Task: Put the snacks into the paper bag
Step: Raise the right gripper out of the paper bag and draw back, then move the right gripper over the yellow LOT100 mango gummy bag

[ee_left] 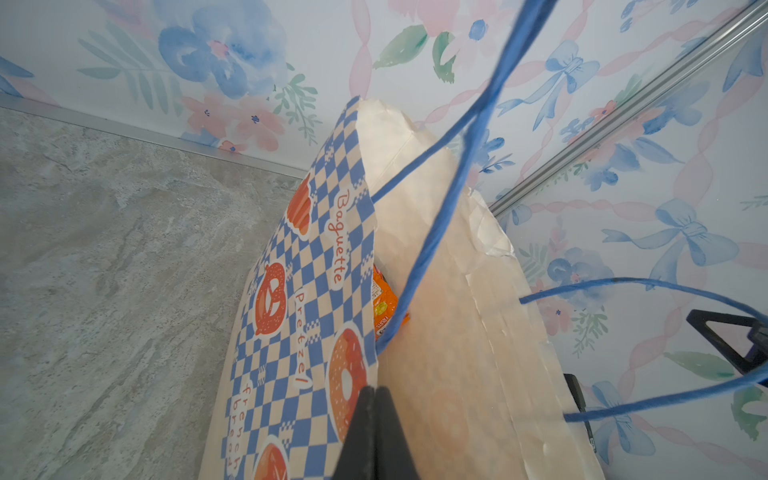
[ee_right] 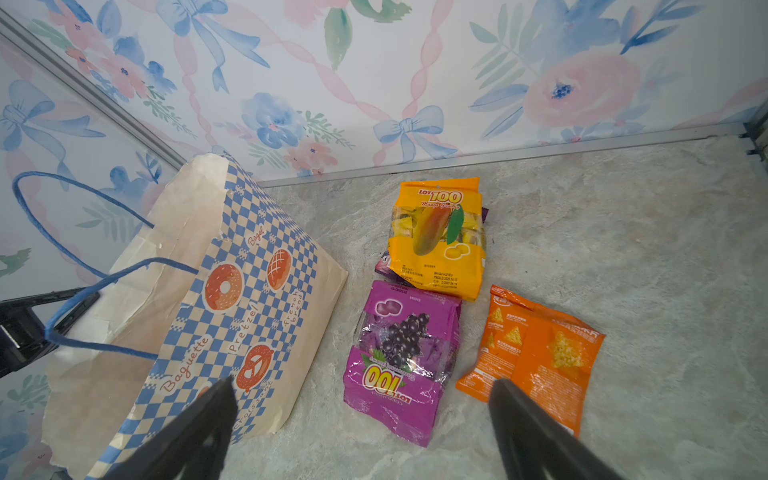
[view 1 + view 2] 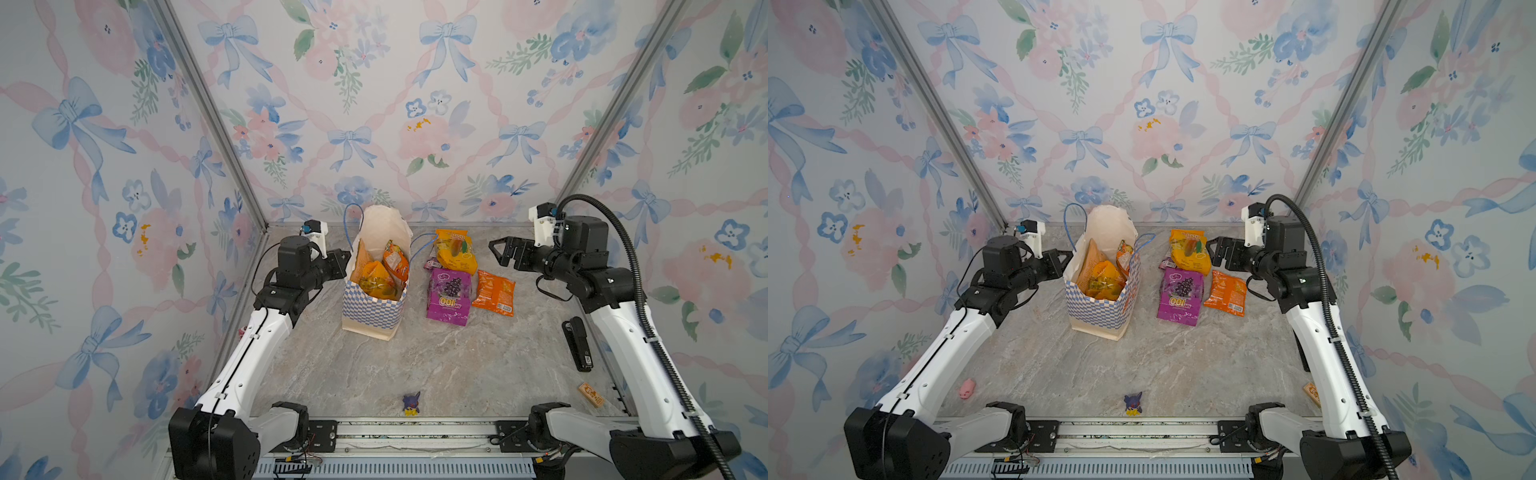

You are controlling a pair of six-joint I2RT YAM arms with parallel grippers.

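Presently, left pincer (image 1: 374, 395) clenching the rim of upright blue-and-white checkered paper bag (image 3: 374, 309), right pincer (image 2: 362, 381) hanging released near purple glossy plastic snack packet (image 2: 405, 332).

The bag (image 3: 374, 309) stands mid-table, mouth open upward. The packets (image 3: 382, 274) inside fill its lower half, leaving room above them against the taller far wall. The left gripper (image 3: 344, 258), pinched on the left rim, blocks that side. One handle (image 3: 422, 244) leans out over the narrow strip between the bag and the yellow packet (image 3: 455, 253); the far handle (image 3: 353, 220) stands up at the far-left corner. The purple packet (image 3: 449, 297) and orange packet (image 3: 494, 293) lie clear from above, the right gripper (image 3: 496, 251) wide open just beside them. The table (image 3: 374, 374) in front is broad and bare between the arms. A figurine (image 3: 411, 405) sits at the near edge, and a black tool (image 3: 575, 343) and a wooden block (image 3: 590, 395) lie beside the right arm.
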